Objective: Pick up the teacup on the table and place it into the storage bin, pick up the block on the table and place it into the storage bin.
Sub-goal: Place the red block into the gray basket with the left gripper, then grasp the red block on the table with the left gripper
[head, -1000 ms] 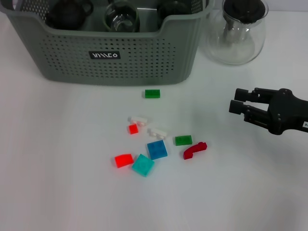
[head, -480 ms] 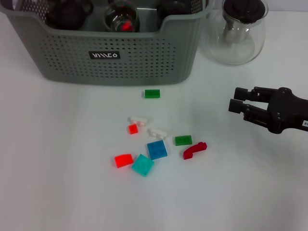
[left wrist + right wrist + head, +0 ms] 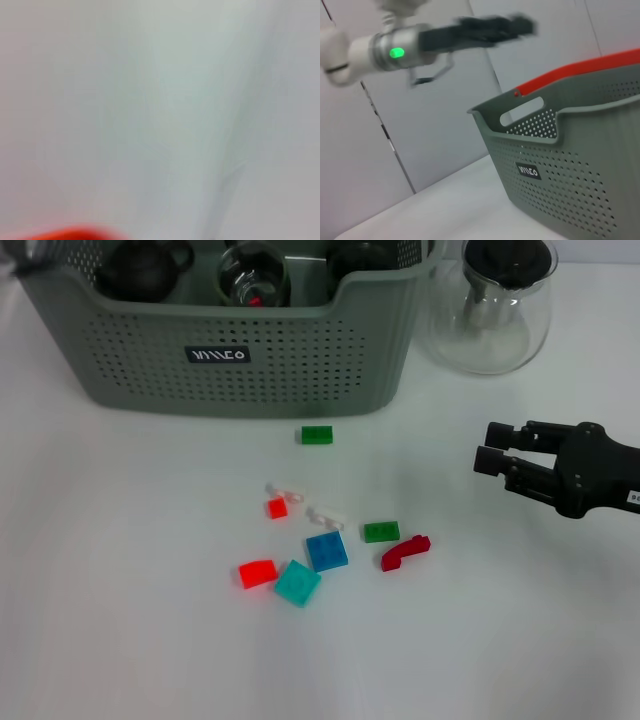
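Nine or so small blocks are lying on the bench in front of the storage bin [image 3: 300, 370], which is standing at the far edge toward the left corner. A lone green block [image 3: 316, 434] is sitting just before its wall, and the rest are clustering mid-bench: a blue block [image 3: 326, 551] is nearly touching a teal block [image 3: 297, 583], with a dark red block [image 3: 404, 552] nearest the right gripper [image 3: 487, 446]. That gripper is hovering near the right edge, released and carrying nothing, well apart from every block. No teacup is showing on the bench; dark cups [image 3: 145, 265] are already sitting inside the bin. The left gripper [image 3: 492, 27] is hanging above the bin's far-left corner, and I cannot tell whether it is gripping anything. The likely trouble is coming from the crowding: closing on one flat piece could be shoving its neighbours or catching two at once, and such thin blocks may be slipping out on the lift. The glass pot [image 3: 495, 305] is standing at the far right beside the bin, so a low carry may be clipping it, and both arms meeting over the bin could be colliding
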